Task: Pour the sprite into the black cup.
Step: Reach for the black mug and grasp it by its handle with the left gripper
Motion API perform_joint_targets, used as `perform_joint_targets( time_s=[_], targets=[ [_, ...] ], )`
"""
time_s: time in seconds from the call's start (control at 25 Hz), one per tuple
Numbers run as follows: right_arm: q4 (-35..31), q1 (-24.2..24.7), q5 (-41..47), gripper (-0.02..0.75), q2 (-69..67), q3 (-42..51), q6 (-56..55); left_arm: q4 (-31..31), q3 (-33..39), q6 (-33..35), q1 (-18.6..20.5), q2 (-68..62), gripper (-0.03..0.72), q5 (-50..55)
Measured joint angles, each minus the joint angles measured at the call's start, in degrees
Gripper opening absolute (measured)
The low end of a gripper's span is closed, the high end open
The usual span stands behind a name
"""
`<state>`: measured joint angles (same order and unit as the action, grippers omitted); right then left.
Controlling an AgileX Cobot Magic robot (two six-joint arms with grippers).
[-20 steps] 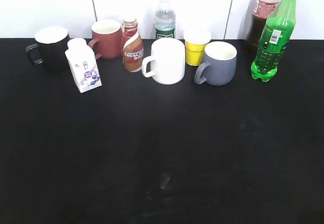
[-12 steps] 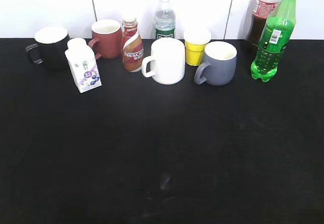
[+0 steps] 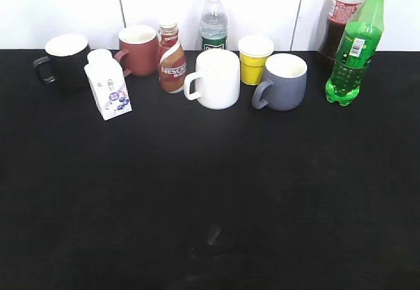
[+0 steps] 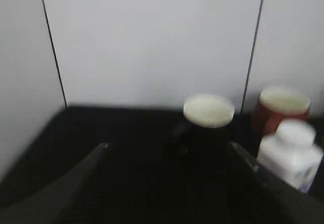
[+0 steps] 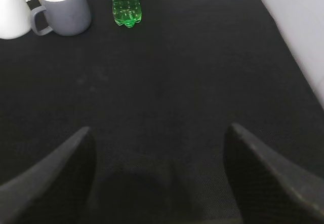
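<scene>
black cloth covered the table (image 3: pixel 210 191) below a white wall, with drinks and mugs lined along the back edge. we judged nothing begun. our right gripper (image 5: pixel 157 176) hung wide open and empty, well short of the sprite (image 3: pixel 354 44) — tall, green, capped, far right. our left gripper (image 4: pixel 167 183) — also spread, holding nothing — faced the black cup (image 3: pixel 64 60), white inside, far left.

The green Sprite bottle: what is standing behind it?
Behind the sprite stands a dark-red soda bottle, against the white wall. Its right side and base are covered by the sprite, so anything further behind it cannot be seen.
</scene>
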<state>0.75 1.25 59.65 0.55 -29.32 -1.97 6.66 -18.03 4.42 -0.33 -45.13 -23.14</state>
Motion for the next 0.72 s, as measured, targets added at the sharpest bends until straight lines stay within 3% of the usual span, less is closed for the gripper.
perform_joint_targets(
  time_s=[0.28, 0.48, 0.72],
  targets=[
    [0.0, 0.0, 0.0, 0.586, 0.0, 0.0, 0.0, -2.2, -2.4, -1.7, 0.0, -46.6, 0.502, -24.9],
    [0.0, 0.0, 0.0, 0.586, 0.0, 0.0, 0.0, -4.1, -19.2, -2.4, 0.0, -66.6, 0.502, -31.4],
    [-0.1, 0.0, 0.0, 0.586, 0.0, 0.0, 0.0, -4.0, -31.9, -2.4, 0.9, -78.6, 0.498, -31.5]
  ],
)
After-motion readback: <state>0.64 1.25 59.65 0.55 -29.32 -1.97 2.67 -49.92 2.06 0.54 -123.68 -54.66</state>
